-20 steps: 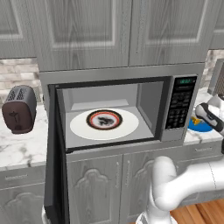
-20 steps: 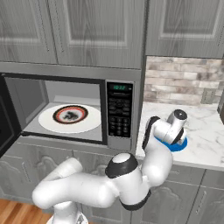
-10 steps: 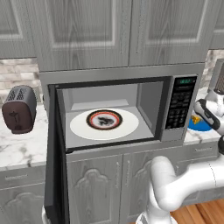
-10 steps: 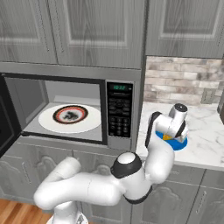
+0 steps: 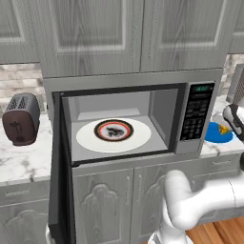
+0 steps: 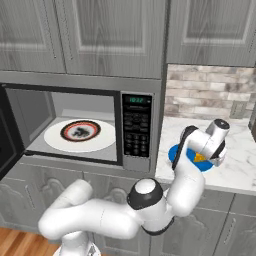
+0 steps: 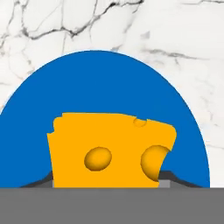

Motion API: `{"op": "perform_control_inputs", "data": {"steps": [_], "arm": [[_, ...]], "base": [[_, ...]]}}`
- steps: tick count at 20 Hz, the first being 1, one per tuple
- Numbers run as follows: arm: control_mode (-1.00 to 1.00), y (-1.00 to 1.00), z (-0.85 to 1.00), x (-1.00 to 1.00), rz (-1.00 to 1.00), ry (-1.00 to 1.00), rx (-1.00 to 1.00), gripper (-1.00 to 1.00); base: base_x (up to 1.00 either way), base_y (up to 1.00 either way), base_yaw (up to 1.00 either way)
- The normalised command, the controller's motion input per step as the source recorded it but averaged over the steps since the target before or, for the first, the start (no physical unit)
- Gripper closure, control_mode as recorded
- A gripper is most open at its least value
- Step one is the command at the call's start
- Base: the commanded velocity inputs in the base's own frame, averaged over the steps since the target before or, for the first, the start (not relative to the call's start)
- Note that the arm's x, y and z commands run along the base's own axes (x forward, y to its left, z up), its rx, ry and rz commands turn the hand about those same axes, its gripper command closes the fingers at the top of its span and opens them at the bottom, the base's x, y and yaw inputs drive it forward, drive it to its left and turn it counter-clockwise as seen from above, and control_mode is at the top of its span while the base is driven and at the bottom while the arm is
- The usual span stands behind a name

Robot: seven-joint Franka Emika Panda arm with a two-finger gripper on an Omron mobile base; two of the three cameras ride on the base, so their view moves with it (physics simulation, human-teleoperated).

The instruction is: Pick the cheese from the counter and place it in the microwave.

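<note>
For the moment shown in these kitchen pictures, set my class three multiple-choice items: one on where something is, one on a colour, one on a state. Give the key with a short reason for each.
1. Where is the cheese?
A. on the microwave's turntable
B. in the gripper above the blue plate on the counter
C. beside the toaster

2. What colour is the toaster?
A. dark red
B. green
C. white

3. How is the microwave door?
A. shut
B. taken off
C. swung open

Key: 1 B, the hand view shows the wedge held in the gripper above the blue disc over marble. 2 A, it stands dark red to the left of the microwave. 3 C, the black door stands out toward the room and the turntable shows inside.
</note>
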Motion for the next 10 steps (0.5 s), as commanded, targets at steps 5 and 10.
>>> {"op": "perform_control_inputs", "data": {"steps": [5,10], "arm": [[-1.0,-0.33,0.68,-1.0,0.0,-0.16,0.13,1.0],[-1.0,0.19,0.69,-1.0,0.01,-0.17,0.02,1.0]], "base": [[0.0,0.0,0.0],[0.0,0.0,0.0]]}}
